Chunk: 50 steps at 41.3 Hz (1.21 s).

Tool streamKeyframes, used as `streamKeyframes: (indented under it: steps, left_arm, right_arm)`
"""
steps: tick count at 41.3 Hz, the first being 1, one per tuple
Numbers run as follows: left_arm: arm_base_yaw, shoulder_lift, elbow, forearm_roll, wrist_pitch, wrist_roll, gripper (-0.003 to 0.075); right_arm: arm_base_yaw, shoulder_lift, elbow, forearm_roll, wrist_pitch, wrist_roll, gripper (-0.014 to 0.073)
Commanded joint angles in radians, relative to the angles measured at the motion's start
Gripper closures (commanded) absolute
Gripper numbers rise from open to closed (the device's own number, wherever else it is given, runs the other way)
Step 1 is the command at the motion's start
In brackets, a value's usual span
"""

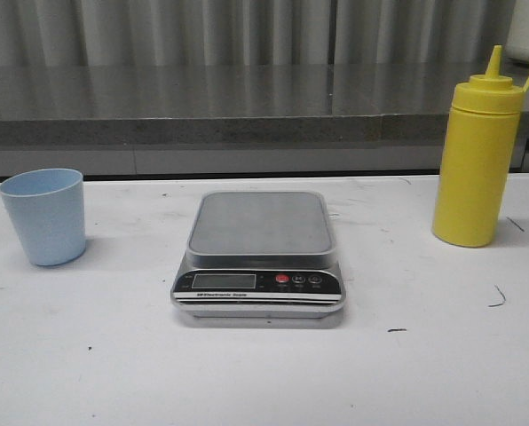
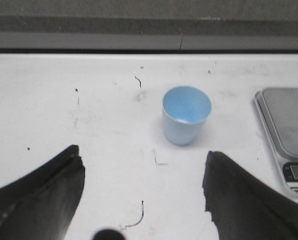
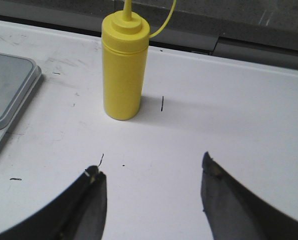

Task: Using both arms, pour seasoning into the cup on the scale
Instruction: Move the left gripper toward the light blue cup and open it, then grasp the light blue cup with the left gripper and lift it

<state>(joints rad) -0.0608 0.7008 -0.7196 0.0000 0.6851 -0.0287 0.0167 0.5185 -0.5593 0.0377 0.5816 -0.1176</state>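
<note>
The light blue cup (image 1: pixel 43 216) stands upright on the white table at the left, apart from the scale (image 1: pixel 259 253) in the middle, whose grey platform is bare. The yellow seasoning bottle (image 1: pixel 476 160) stands upright at the right. Neither arm shows in the front view. In the left wrist view my left gripper (image 2: pixel 143 157) is open with nothing between its fingers, and the cup (image 2: pixel 185 115) stands ahead of it. In the right wrist view my right gripper (image 3: pixel 150 164) is open and holds nothing, with the seasoning bottle (image 3: pixel 124 67) standing ahead of it.
A grey ledge and a ribbed wall (image 1: pixel 247 98) run along the far edge of the table. Small dark marks (image 1: pixel 498 300) dot the white tabletop. The scale's edge (image 2: pixel 284 130) shows beside the cup in the left wrist view.
</note>
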Motion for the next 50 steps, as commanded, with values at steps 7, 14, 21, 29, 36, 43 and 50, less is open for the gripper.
streamKeyframes:
  steps: [7, 14, 21, 29, 36, 43, 50]
  left_arm:
    - [-0.019, 0.259, -0.130, 0.000, -0.013, 0.000, 0.0226]
    - [-0.019, 0.444, -0.208, 0.000, -0.015, 0.000, 0.0226]
    - [-0.019, 0.604, -0.314, 0.000, 0.000, 0.000, 0.0227]
    - [-0.019, 0.773, -0.437, 0.000, 0.021, 0.000, 0.0227]
    - [-0.021, 0.890, -0.536, 0.000, 0.058, 0.000, 0.0227]
    - [-0.014, 0.993, -0.615, 0.000, 0.070, 0.000, 0.0227]
    - [-0.029, 1.088, -0.679, 0.000, 0.090, 0.000, 0.0227]
  right_arm:
    - [-0.001, 0.010, -0.026, 0.001, -0.064, -0.009, 0.0148]
    - [-0.001, 0.010, -0.026, 0.001, -0.064, -0.009, 0.0148]
    - [-0.001, 0.010, -0.026, 0.001, -0.064, -0.009, 0.0148]
    - [-0.001, 0.010, -0.026, 0.001, -0.064, -0.009, 0.0148]
    - [-0.001, 0.010, -0.026, 0.001, -0.064, -0.009, 0.0148]
    - [-0.001, 0.010, -0.026, 0.001, -0.064, -0.009, 0.0148]
    - [-0.001, 0.010, -0.026, 0.001, -0.064, -0.009, 0.0148]
